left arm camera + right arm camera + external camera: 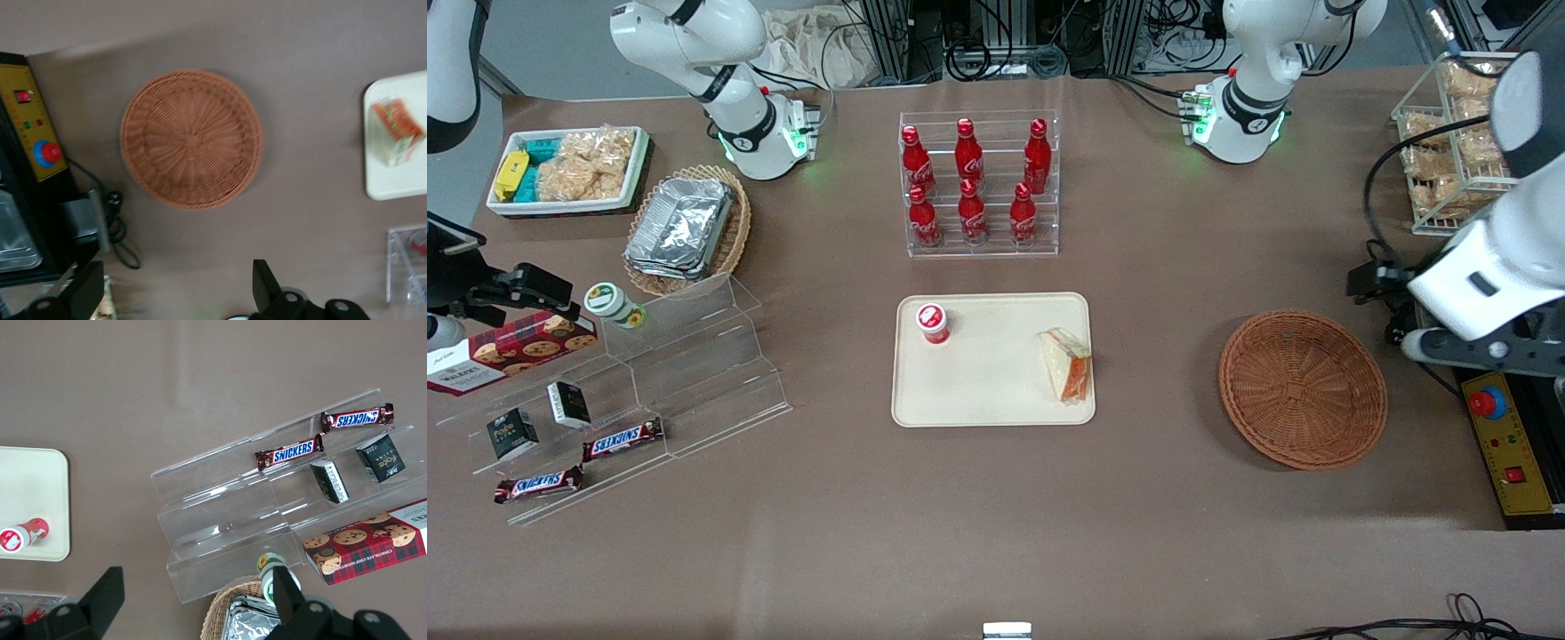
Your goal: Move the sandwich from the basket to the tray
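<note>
Sandwich at tray edge — claw open above table.

Basket: woven wicker, rough ribbed weave, matt reddish-brown. Tray: smooth cream plastic, matt. Sandwich: soft pale bread under clear glossy wrap. Table: matt brown, smooth. Gripper, above the table just beside the basket: fingers spread wide, black matt plastic.

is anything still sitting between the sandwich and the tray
No. The sandwich already lies on the tray, at the edge nearest the basket, which is empty. The gripper is open above the table beside the basket, holding nothing.
</note>
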